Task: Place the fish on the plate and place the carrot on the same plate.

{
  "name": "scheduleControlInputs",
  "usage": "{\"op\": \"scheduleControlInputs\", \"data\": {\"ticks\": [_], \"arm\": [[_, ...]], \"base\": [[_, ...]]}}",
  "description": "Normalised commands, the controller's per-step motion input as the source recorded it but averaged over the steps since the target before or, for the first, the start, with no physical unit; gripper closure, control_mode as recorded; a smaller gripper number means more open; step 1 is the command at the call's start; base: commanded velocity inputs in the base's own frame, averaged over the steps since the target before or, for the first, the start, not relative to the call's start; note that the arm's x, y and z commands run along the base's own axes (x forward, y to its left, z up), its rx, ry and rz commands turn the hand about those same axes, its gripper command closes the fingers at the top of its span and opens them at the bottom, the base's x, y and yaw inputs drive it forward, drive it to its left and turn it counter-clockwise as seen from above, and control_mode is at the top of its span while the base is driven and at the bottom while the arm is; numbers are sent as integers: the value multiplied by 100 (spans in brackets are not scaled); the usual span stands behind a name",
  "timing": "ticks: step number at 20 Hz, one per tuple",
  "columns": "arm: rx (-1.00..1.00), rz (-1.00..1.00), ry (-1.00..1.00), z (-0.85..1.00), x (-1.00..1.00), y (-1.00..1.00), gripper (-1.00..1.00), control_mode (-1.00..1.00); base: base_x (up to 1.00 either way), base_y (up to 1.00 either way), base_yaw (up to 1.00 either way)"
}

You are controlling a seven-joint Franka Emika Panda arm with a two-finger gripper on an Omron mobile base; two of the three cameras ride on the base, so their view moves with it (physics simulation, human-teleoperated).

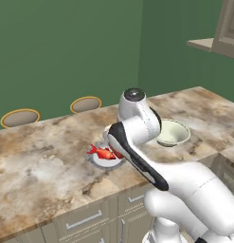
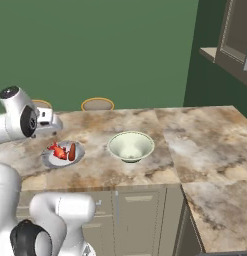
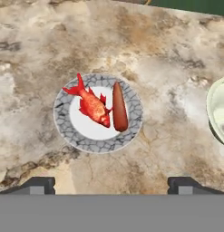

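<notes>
The gripper point(image 3: 111, 183) is released: its two dark fingertips point(image 3: 38, 184) stand wide apart at the bottom of the hand view, with nothing between them. It hangs over the counter point(image 3: 36, 54), apart from everything on it.

Ahead of the gripper, between the lines of its two tips, lies one plate point(image 3: 63, 124): round, shallow, with a smooth white well and a grey rim veined with dark crackle lines. In it lie two things side by side. One fish point(image 3: 93, 106), bright red-orange with pointed fins and a forked tail, lies slantwise, tail toward the far left rim and head toward the gripper. One carrot point(image 3: 119, 111), a plain brownish-red tapered stick, lies just to the fish's right, touching or almost touching its head, its long axis pointing away from the gripper. Both rest mostly inside the well.

Off to the gripper's right stands one bowl point(image 2: 130, 145), deep, smooth and pale cream-green, well apart from the plate. The counter is mottled tan-and-grey stone. Beyond its far edge, two round seats point(image 1: 20, 117) with yellow rims stand before a green wall point(image 2: 105, 45).

In the left base view the arm's white elbow covers the right part of the plate and part of the bowl.
</notes>
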Motion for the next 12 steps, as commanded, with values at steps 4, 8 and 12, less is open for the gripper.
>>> {"op": "scheduleControlInputs", "data": {"ticks": [4,8,12], "arm": [[-6,13,-32,26,-100,-9,-100,-100],[4,5,-54,11,-97,-14,-100,-100],[-3,0,1,0,0,5,-100,-100]], "base": [[0,0,0],[0,0,0],[0,0,0]]}}
